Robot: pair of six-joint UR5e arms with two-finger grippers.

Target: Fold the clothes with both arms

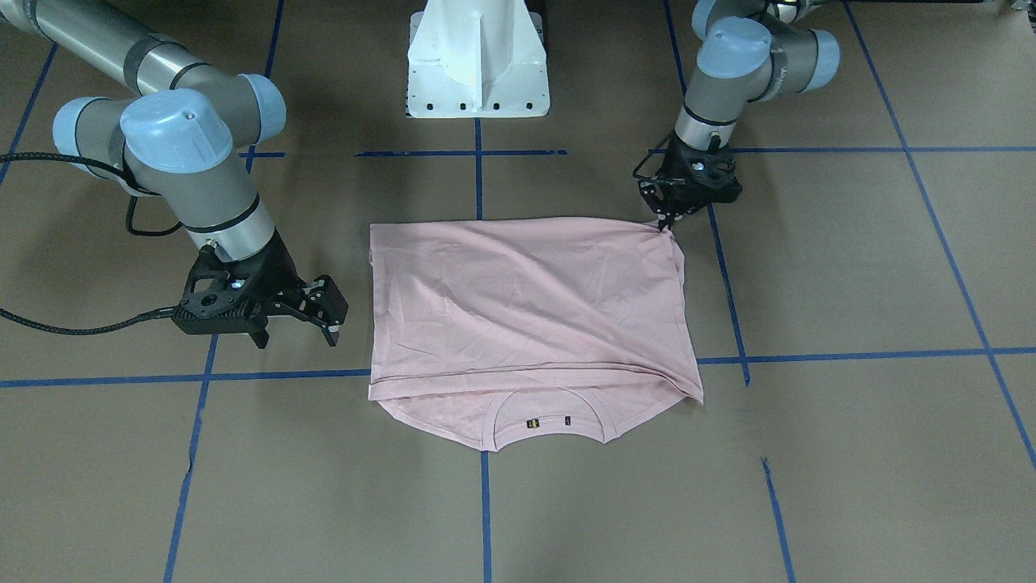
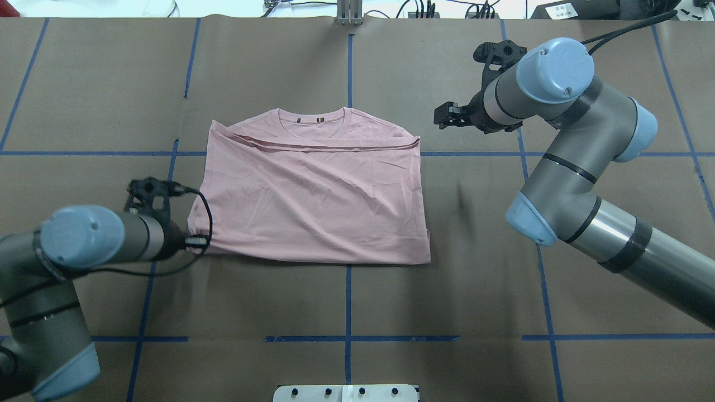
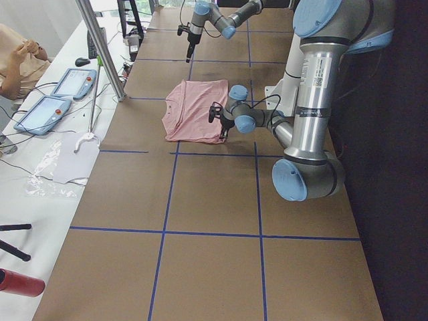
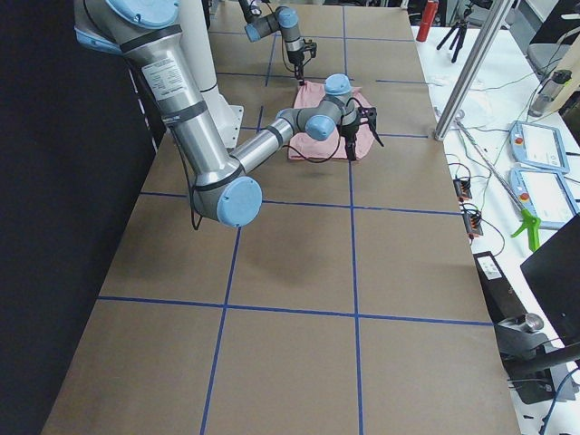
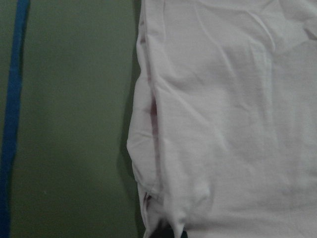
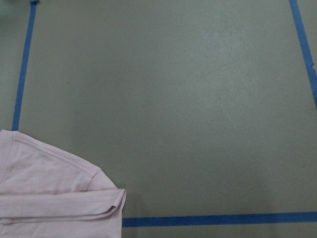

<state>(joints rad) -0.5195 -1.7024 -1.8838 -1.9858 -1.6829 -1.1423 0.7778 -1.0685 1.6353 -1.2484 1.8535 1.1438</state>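
Left gripper point(image 1: 666, 221) closed on T-shirt point(image 1: 526, 308) corner nearest robot, probably for next fold. Right gripper point(image 1: 296, 335) kept open, apart from cloth. T-shirt laid at table point(image 1: 850, 267) middle, collar toward far edge.

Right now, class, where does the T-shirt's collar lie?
In the overhead view, the collar lies at the far edge of the T-shirt, beside the centre blue tape line, just beyond the folded-over hem.
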